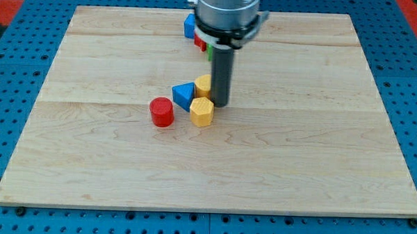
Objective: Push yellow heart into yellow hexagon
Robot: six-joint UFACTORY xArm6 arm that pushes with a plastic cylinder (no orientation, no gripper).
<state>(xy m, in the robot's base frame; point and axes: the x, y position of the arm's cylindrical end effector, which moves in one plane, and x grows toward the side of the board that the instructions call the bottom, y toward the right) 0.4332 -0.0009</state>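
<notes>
The yellow hexagon (202, 111) lies near the board's middle. The yellow heart (203, 84) sits just above it, partly hidden behind the rod, and seems to touch it. My tip (219, 103) rests on the board right beside the heart's right side and just up and right of the hexagon. A blue triangle (183, 94) lies to the left of the heart and touches the hexagon's upper left.
A red cylinder (161, 111) stands left of the hexagon. Behind the arm near the view's top are a blue block (190, 26), a red block (199, 42) and a green block (209, 52), each partly hidden. The wooden board (318, 169) ends in blue pegboard.
</notes>
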